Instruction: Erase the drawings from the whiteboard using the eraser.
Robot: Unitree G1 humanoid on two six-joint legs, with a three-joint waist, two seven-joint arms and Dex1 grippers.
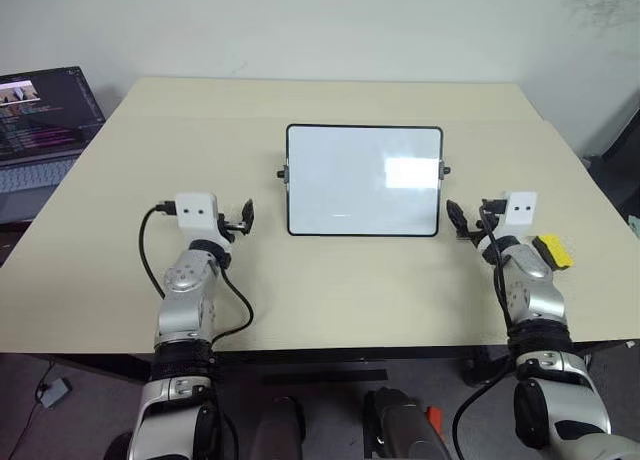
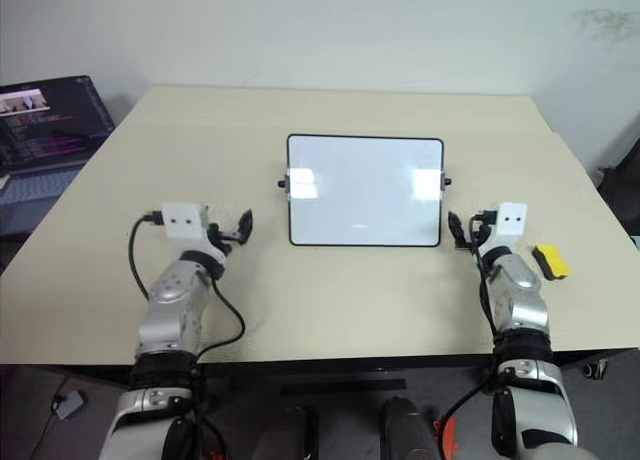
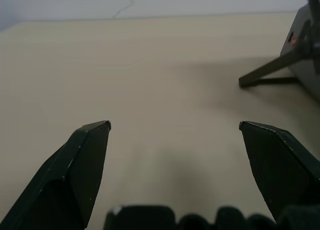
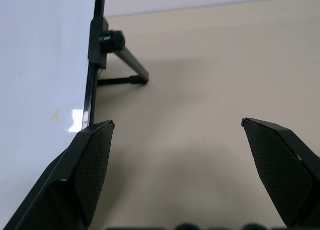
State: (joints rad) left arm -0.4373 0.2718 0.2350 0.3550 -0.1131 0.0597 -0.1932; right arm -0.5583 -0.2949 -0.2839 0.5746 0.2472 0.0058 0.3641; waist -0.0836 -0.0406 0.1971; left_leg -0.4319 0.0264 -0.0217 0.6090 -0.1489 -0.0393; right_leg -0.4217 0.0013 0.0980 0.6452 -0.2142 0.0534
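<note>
The whiteboard stands on its stand at the middle of the beige table. Its face is plain white with glare, and the drawings are out of view. The yellow eraser lies on the table at the right, just beside my right forearm. My left gripper hovers level to the left of the board, open and holding nothing. My right gripper is open and holds nothing too, close to the board's right edge. The board's frame and side knob show in the right wrist view beyond its left fingertip.
An open laptop sits off the table's far left corner. A pale wall stands behind the table. The board's black stand leg reaches back over the table. The table's near edge runs just under my forearms.
</note>
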